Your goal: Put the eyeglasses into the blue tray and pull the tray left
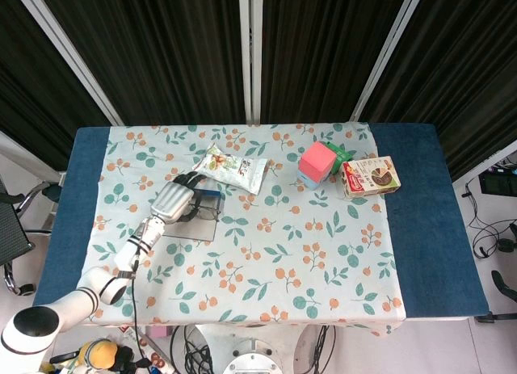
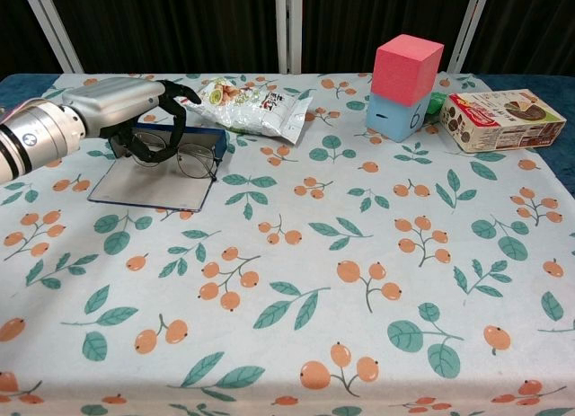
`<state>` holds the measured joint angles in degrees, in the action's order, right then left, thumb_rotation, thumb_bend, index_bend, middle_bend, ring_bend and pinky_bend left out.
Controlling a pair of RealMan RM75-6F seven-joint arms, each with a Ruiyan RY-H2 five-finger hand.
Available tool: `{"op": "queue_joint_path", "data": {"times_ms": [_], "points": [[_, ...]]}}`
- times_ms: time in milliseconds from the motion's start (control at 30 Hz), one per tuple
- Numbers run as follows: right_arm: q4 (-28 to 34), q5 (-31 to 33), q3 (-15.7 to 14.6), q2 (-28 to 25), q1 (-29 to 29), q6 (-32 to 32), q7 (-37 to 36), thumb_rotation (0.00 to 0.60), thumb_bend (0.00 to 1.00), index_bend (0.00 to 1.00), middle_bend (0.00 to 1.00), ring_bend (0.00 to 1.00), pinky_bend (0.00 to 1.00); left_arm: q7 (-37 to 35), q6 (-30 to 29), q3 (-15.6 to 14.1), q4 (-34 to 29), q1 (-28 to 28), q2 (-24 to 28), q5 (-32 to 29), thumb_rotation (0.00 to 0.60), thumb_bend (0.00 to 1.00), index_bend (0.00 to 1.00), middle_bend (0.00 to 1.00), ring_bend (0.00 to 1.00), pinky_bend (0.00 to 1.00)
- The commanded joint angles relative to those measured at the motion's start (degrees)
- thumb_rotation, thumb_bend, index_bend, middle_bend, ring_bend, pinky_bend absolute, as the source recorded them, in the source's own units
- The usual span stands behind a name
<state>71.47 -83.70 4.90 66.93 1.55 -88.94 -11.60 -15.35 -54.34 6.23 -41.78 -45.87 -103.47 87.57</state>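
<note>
Over blue tray (image 2: 153, 187), L hand (image 2: 135, 106) w/ eyeglasses (image 2: 178, 157), seemingly pinched.

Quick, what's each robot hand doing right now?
Left robot hand: holding the eyeglasses over the blue tray.
Right robot hand: partly in view at the head view's right edge.

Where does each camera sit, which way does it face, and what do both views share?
Head view: high above the near edge, looking down on the whole table; left arm and left hand show.
Chest view: low at the near edge, looking across the cloth toward the curtains; left hand enters from the left.
Shared: left hand holding the glasses over the tray, snack bag, blocks, box.
</note>
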Motion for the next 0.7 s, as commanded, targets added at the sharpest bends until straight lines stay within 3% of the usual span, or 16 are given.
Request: {"op": "queue_joint_path", "data": {"times_ms": [33, 433, 700], "points": [[-0.03, 0.01, -0.01, -0.07, 0.16, -0.17, -0.16, 0.6, 0.18, 0.0, 0.0, 0.0, 0.0, -0.81, 0.98, 0.16, 2.06, -1.21, -0.93, -0.33, 0.6, 0.37, 0.6, 0.11, 0.08, 0.18], [-0.84, 0.19, 0.08, 0.03, 0.33, 0.07, -1.34, 0.6, 0.18, 0.0, 0.0, 0.0, 0.0, -1.3, 5.17, -0.05, 7.22, -2.22, -2.01, -2.78, 0.6, 0.37, 0.6, 0.11, 0.08, 0.18], [-1.02, 0.33, 0.15, 0.07, 0.38, 0.2, -1.46, 0.6, 0.18, 0.0, 0.0, 0.0, 0.0, -0.15, 4.36, 0.52, 7.26, -2.14, -2.08, -3.93, 0.6, 0.37, 0.58, 0.11, 0.08, 0.18]]}}
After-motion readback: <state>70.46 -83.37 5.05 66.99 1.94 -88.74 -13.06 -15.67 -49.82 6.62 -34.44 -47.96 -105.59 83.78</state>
